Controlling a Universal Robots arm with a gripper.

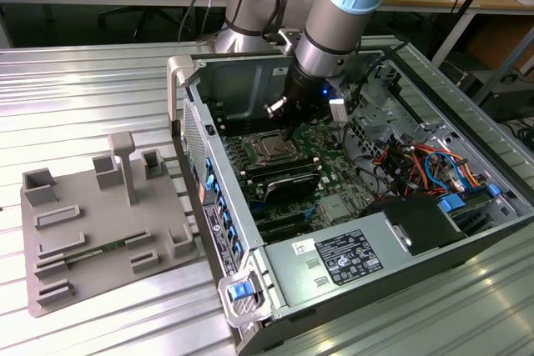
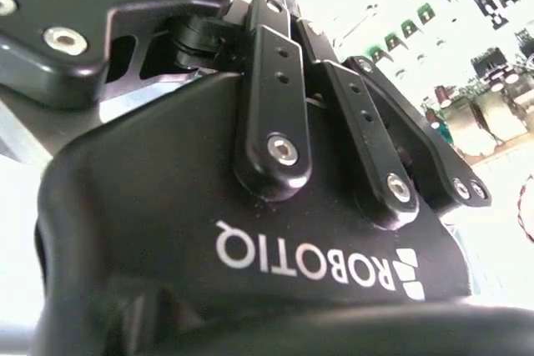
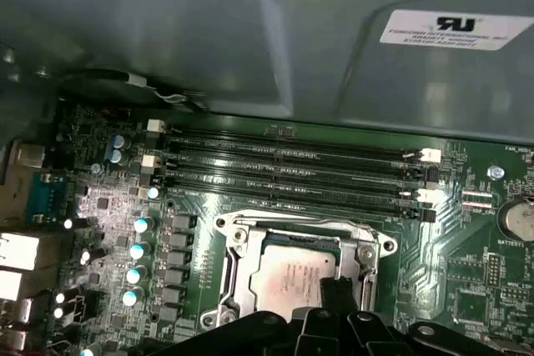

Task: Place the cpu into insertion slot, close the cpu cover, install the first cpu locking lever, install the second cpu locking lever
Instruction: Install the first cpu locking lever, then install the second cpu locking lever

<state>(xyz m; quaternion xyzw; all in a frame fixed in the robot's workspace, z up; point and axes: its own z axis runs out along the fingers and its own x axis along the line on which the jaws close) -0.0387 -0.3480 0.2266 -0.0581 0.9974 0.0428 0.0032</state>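
Gripper (image 3: 338, 310) hovers over cpu (image 3: 292, 277), at its edge; cpu sits in insertion slot (image 3: 242, 277) (cover (image 3: 284, 224) down). Finger state: closed.

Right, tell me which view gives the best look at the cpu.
The first wrist view: the cpu lies close and face-on, seated in the insertion slot, with the pincer partly covering its near edge. The exterior view shows it small and distant on the board. The second wrist view shows the pincer's body instead.

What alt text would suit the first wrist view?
A green circuit board seen from above, with a silver cpu lying in its metal-framed insertion slot. Long black memory slots run beside it, and the black hand hangs at the socket's edge.
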